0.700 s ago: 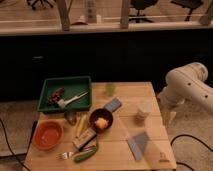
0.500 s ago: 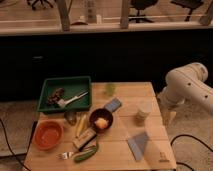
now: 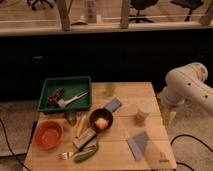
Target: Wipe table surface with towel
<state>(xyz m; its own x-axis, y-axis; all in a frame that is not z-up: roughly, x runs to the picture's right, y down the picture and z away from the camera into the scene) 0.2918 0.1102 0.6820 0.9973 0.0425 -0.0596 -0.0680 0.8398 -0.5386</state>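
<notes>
The table surface (image 3: 125,141) is a light wooden top of long planks with a small dark logo mark (image 3: 161,160) at its near right corner. The towel (image 3: 139,144) is a thin grey-blue cloth lying flat near the front right of the table. My white arm (image 3: 187,89) reaches in from the right. My gripper (image 3: 167,117) hangs pointing down just off the table's right edge, level with a pale cup (image 3: 143,113) and up and to the right of the towel, apart from it.
A green tray (image 3: 46,90) with utensils sits at the back left. An orange bowl (image 3: 48,134), a dark bowl with food (image 3: 101,120), a blue-grey block (image 3: 113,105), a green cup (image 3: 109,89), a fork (image 3: 65,155) and vegetables fill the left and middle.
</notes>
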